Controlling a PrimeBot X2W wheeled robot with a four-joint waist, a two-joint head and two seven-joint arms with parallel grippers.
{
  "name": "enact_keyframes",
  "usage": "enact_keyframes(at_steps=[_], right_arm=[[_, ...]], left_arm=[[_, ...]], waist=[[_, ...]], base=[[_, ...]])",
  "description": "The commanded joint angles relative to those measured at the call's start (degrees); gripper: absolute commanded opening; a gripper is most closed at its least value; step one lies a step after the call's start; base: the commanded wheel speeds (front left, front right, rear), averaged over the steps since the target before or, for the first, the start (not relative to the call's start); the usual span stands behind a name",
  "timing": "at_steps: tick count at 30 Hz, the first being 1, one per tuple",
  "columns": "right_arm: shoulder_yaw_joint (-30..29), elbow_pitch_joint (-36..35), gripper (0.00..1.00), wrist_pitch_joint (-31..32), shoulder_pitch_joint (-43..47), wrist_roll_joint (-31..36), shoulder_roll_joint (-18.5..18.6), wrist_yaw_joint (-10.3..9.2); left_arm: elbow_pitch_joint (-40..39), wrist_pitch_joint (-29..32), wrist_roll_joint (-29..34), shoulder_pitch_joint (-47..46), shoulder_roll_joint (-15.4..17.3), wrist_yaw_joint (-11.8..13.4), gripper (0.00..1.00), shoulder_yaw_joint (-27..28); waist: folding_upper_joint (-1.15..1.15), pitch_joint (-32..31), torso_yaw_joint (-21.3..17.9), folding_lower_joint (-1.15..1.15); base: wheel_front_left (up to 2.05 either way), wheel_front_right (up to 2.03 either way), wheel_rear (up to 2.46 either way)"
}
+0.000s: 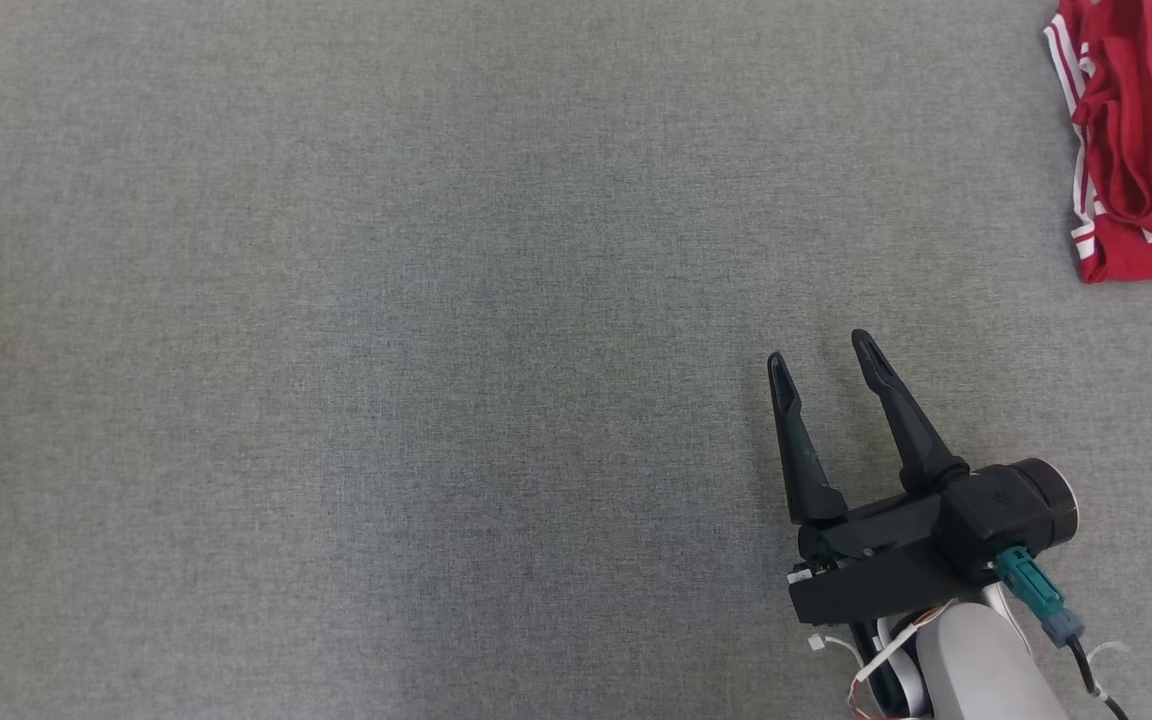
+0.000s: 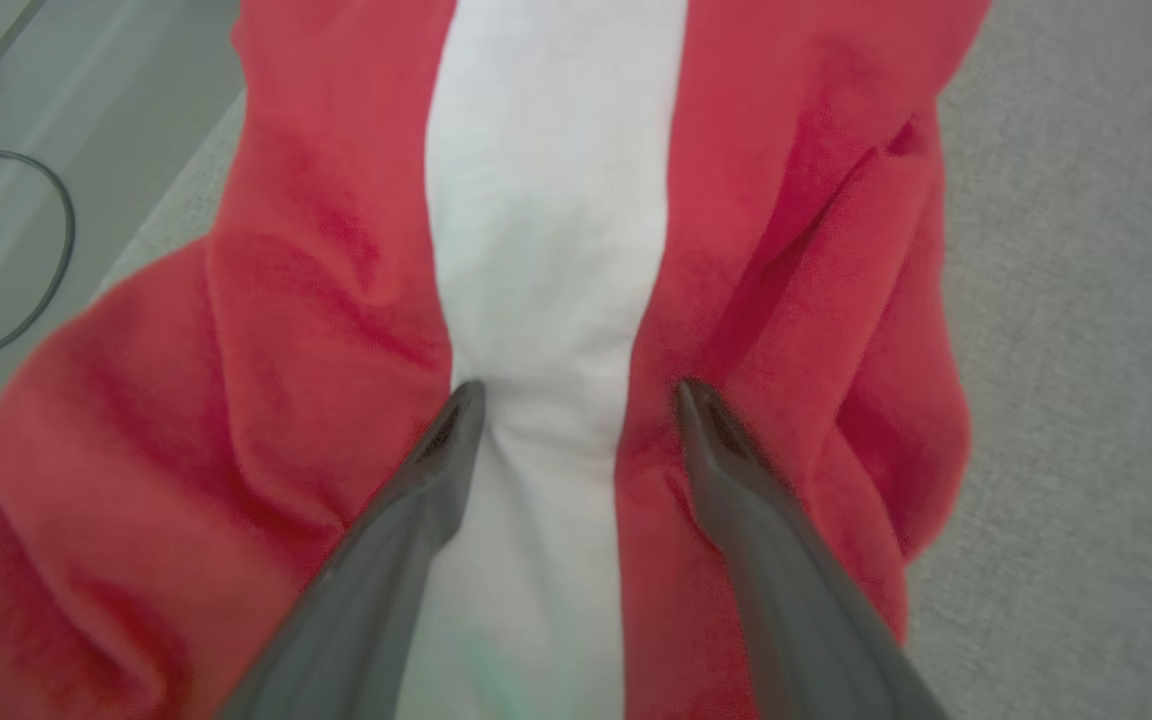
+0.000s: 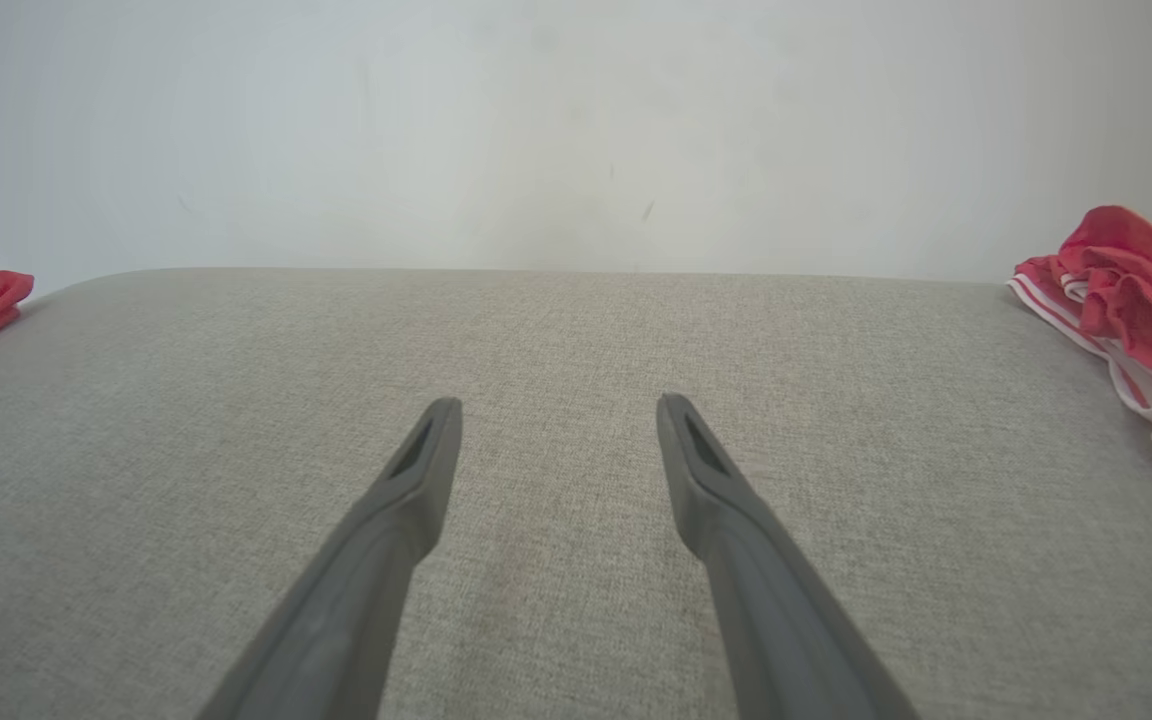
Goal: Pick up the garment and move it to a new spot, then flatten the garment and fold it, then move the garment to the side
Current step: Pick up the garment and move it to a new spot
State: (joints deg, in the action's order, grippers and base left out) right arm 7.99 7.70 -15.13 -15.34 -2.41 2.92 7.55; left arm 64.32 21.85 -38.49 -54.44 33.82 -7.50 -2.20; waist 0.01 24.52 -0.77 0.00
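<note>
Close over the garment (image 2: 316,300), left pincer (image 2: 581,395) spread

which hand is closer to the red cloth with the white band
Left. The left hand is right at the red cloth, open fingers astride its white band. The right hand hangs open over bare grey surface, away from it.

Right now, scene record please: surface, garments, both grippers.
surface: grey woven fabric surface
left gripper: open, fingers either side of a white band, nothing gripped
right gripper: open, empty, above bare surface
garment 1: crumpled red garment with a wide white band, beneath left gripper
garment 2: red garment with thin white stripes, bunched at the surface's far right
</note>
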Motion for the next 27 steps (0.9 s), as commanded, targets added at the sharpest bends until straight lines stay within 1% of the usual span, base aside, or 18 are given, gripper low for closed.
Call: enact_keyframes(at_steps=[1, 2, 4, 9, 13, 14, 19, 23, 27], right_arm=[[0.2, -0.2, 1.0, -0.1, -0.3, 0.0, -0.1, -0.16], [0.2, -0.1, 1.0, -0.1, -0.3, -0.2, -0.1, -0.16], [0.2, 0.1, 1.0, -0.1, 0.0, -0.4, -0.1, -0.16], [0.1, 0.6, 1.0, -0.1, 0.7, -0.7, -0.1, -0.16], [-0.2, 1.1, 1.0, -0.1, 1.2, -1.4, -0.1, -0.16], [-0.2, 1.1, 1.0, -0.1, 1.2, -1.4, -0.1, -0.16], [0.0, 1.9, 1.0, -0.1, 2.0, -2.2, -0.1, -0.16], [0.2, 2.6, 1.0, -0.1, 2.8, -3.1, -0.1, -0.16], [0.5, 3.1, 1.0, -0.1, 3.3, -3.7, -0.1, -0.16]], left_arm=[[1.1, 0.3, 0.1, 0.1, 0.2, 0.1, 0.44, -0.9], [1.3, 0.1, 0.0, 0.2, 0.2, 0.1, 0.0, -1.1], [1.2, -0.1, -0.4, 0.5, 0.1, 0.1, 0.0, -1.7], [0.8, -7.1, 0.2, -0.3, 1.2, 0.1, 0.0, -1.9], [-0.2, -12.8, 1.3, -1.5, 1.3, 0.1, 0.0, -3.3], [-0.2, -12.8, 1.3, -1.5, 1.3, 0.1, 0.0, -3.3], [-2.5, -19.2, 2.4, -3.4, 0.8, 0.1, 0.0, -5.7], [-5.2, -22.4, 2.0, -5.0, 0.2, 0.1, 0.0, -8.0], [-8.7, -24.1, 1.6, -7.1, -0.2, 0.1, 0.0, -10.8]], waist=[[-0.01, -0.1, -0.2, 0.0], [-0.01, -0.2, -0.3, 0.0], [-0.01, -0.6, -0.4, 0.0], [-0.01, -2.0, 0.0, 0.0], [-0.01, -3.9, 0.6, 0.0], [-0.01, -3.9, 0.6, 0.0], [-0.01, -6.4, 1.6, 0.0], [-0.01, -8.4, 2.2, 0.0], [-0.01, -10.0, 2.3, 0.0]], base=[[0.0, 0.0, 0.0], [0.0, 0.0, 0.0], [0.0, 0.0, 0.0], [0.0, 0.0, 0.0], [0.0, 0.0, 0.0], [0.0, 0.0, 0.0], [0.0, 0.0, 0.0], [0.0, 0.0, 0.0], [0.0, 0.0, 0.0]])
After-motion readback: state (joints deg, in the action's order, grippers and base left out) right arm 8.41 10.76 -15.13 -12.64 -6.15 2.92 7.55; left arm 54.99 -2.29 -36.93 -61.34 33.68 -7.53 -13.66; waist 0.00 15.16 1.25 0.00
